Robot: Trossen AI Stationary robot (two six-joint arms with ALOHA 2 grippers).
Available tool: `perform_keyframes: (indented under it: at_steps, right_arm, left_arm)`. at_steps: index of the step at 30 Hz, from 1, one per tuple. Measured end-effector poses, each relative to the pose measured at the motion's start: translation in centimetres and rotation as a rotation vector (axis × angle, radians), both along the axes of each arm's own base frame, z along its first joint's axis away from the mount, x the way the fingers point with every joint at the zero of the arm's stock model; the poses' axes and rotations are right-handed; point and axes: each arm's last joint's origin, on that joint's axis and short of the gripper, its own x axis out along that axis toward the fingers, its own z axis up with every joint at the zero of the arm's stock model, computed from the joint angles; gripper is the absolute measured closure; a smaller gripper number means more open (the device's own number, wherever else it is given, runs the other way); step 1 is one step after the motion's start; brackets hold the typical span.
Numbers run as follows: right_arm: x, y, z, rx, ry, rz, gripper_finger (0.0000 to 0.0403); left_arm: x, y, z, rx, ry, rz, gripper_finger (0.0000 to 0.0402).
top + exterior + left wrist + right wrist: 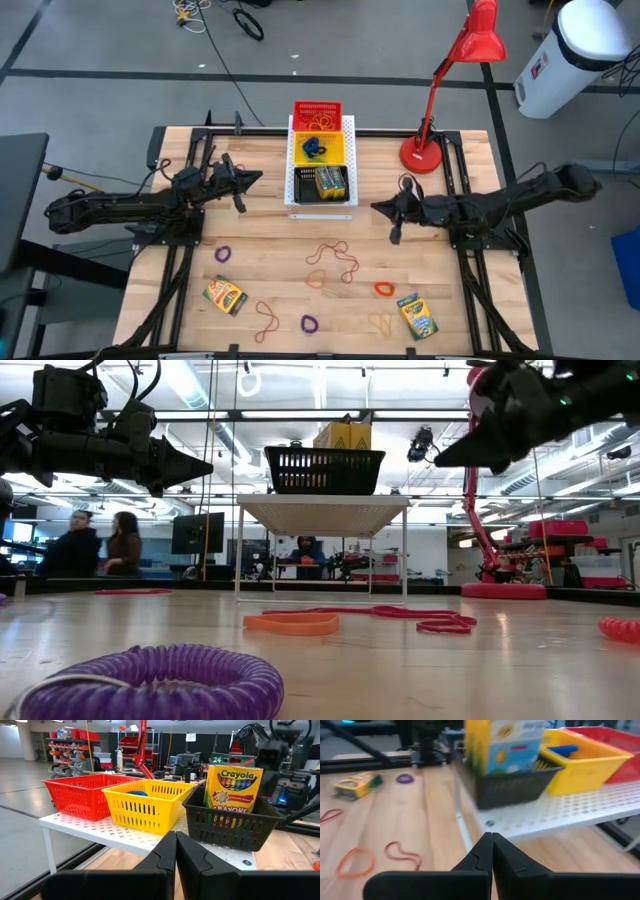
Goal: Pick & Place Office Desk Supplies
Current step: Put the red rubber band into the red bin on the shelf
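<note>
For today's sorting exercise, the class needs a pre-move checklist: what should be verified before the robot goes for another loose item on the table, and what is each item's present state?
1. Left gripper shut and holding nothing: ok.
2. Right gripper shut and holding nothing: ok, but it must open before any pick.
3. Both grippers raised above the wooden table: ok.
4. Loose supplies left to pick: ok; a yellow-and-green crayon box, a purple elastic loop and an orange elastic loop lie on the table.
5. Black plastic basket has room for another box: cannot tell; crayon boxes already stand in it.
6. Red desk lamp clear of the right arm: ok.
</note>
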Motion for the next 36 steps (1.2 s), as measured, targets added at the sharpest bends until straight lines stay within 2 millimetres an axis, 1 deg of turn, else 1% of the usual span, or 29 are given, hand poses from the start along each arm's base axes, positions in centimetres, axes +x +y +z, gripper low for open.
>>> perform_keyframes:
  at_steps: [5,10,33,36]
  right_arm:
    - [-0.8,0.9,-2.0,0.008,-0.033,0.056,0.0398]
    - [-1.3,1.5,-2.5,0.023,-0.096,0.094,0.039]
    - [-1.4,1.6,-2.5,0.023,-0.097,0.1,0.0387]
    - [-1.3,1.6,-2.5,0.053,-0.103,0.094,0.0387]
  left_arm:
    - [0.0,0.0,0.0,0.0,0.0,0.0,0.0388]
    - [0.0,0.0,0.0,0.0,0.0,0.0,0.0388]
    - [0.0,0.0,0.0,-0.029,-0.014,-0.003,0.0388]
    - [0.0,0.0,0.0,-0.028,-0.016,-0.003,0.0388]
